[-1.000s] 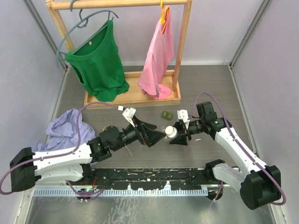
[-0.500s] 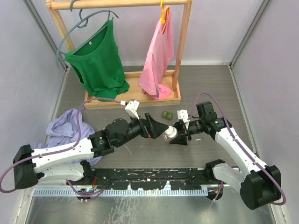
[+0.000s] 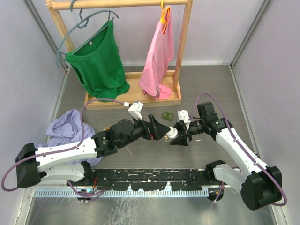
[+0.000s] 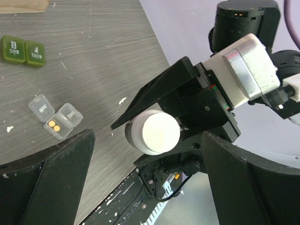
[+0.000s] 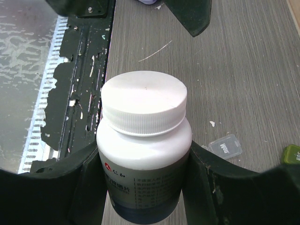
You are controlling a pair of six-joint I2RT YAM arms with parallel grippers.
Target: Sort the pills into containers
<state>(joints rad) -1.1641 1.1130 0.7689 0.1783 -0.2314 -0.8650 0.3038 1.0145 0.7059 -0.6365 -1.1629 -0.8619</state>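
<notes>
The right gripper (image 5: 144, 171) is clamped round the body of a white plastic pill bottle with a ribbed white screw cap (image 5: 143, 140), one black finger pressed to each side of it. The bottle is held off the grey wood-grain table (image 4: 93, 28), with its long axis pointing cap-first at the left gripper (image 3: 162, 130). That gripper stands with its fingers wide apart. The cap (image 4: 159, 132) sits dead ahead in the gap between them, close but not yet touched, so the left arm looks the natural one to take the lid (a short, straight advance along the bottle's axis would seem to do it). Further out, below and to one side of the left gripper, lies the small clear plastic pill box (image 4: 55, 117), with lids raised and two orange-yellow pills (image 4: 54, 126) in one compartment. Beyond it, apart from it, lies the dark green plastic pill box (image 4: 22, 50), its two lettered lids down. Only the left wrist view shows the pills clearly. The right wrist view catches a clear lid beside its finger and the edge of the green box, and the top view shows the green box beyond the meeting grippers.
</notes>
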